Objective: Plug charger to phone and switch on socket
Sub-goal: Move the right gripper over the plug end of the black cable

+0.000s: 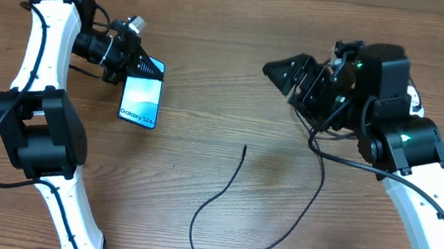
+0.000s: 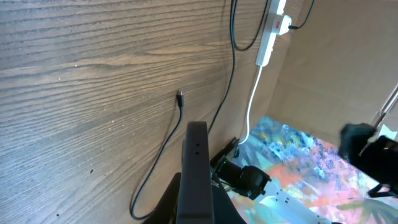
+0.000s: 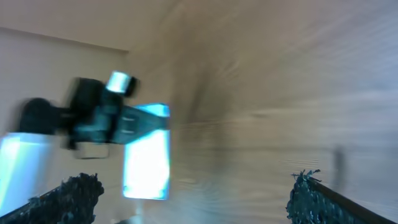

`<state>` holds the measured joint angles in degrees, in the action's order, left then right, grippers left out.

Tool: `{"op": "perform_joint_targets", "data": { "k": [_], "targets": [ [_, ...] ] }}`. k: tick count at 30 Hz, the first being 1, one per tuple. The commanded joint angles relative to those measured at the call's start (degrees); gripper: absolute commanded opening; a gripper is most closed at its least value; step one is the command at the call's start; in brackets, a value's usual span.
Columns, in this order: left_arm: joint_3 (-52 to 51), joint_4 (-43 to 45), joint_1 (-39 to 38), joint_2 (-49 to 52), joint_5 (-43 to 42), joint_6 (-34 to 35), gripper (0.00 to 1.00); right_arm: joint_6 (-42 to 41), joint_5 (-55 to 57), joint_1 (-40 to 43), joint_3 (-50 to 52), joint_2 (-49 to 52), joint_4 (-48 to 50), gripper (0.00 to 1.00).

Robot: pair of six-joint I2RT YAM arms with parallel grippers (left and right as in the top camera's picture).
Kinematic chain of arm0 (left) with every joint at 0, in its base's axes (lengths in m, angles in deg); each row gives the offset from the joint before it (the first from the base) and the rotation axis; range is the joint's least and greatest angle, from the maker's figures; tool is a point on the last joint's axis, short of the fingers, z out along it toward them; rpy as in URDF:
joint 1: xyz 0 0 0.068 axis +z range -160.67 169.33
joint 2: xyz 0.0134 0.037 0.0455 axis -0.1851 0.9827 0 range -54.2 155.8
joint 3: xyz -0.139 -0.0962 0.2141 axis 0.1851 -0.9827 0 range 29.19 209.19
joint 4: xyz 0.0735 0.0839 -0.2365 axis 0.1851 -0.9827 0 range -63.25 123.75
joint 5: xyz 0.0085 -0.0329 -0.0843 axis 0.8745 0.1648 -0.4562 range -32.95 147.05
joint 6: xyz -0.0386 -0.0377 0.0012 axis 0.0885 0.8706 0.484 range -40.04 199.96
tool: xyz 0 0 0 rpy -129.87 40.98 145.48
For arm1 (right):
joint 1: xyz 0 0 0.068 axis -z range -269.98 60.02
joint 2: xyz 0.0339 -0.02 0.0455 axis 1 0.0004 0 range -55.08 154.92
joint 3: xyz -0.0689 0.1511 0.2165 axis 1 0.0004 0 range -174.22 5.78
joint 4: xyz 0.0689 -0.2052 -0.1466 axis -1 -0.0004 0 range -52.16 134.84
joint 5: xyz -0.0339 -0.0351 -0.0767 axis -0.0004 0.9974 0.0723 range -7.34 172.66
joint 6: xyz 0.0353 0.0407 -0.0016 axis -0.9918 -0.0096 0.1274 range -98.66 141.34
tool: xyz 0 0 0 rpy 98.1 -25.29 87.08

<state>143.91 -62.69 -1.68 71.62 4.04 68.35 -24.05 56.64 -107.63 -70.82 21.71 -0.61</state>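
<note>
1. I count one phone [image 1: 141, 97], one charger [image 1: 194, 228], one socket [image 2: 268, 37] and two grippers, all at one wooden table [image 1: 218, 21].
2. The phone is at the left of the table, with its far end in the left gripper [image 1: 138, 66]. Its long axis runs from far to near. The end reading "Galaxy S24" points to the near edge, and the screen faces up.
3. The left gripper's fingers pinch the phone. In the left wrist view it is a slim dark slab, seen edge-on.
4. The right gripper [image 1: 287, 71] is well to the right of the phone. Its rough black fingers [image 3: 71, 193] are spread wide and hold nothing.
5. The charger is a thin black cable lying in a loose loop, to the right of the phone and nearer. Its small connector [image 2: 180, 98] points to the far side and is apart from the phone.
6. The socket is a white rectangular strip with red marks and a thick white cord [image 2: 250, 106]. It lies beyond the cable from the phone.
</note>
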Motion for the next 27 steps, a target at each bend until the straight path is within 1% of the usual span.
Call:
{"op": "perform_joint_targets", "data": {
  "k": [1, 4, 7, 12, 21, 27],
  "targets": [
    [1.01, -0.37, -0.02, -0.02, -2.56, -1.75, 0.05, 3.98, 13.42, -4.72, -1.01, 0.68, -6.19, 0.99],
    [1.01, -0.37, -0.02, -0.02, -2.56, -1.73, 0.05, 3.89, 18.91, -9.4, -0.92, 3.26, -10.75, 1.0],
    [1.01, -0.42, -0.07, -0.02, -2.56, -1.7, 0.04, 3.23, 23.65, -13.35, -0.37, 6.93, -13.31, 0.99],
    [1.01, -0.42, -0.07, -0.02, -2.51, -1.7, 0.05, 1.53, 25.11, -17.99, -0.35, 15.8, -14.43, 1.0],
    [1.01, -0.39, -0.07, -0.02, -2.49, -1.7, 0.05, 0.22, 26.43, -18.67, -0.33, 27.69, -13.88, 1.0],
    [1.01, -0.22, -0.07, -0.02, -2.49, -1.7, 0.05, 0.22, 26.43, -18.67, -0.22, 30.08, -12.2, 1.0]
  ]
}}
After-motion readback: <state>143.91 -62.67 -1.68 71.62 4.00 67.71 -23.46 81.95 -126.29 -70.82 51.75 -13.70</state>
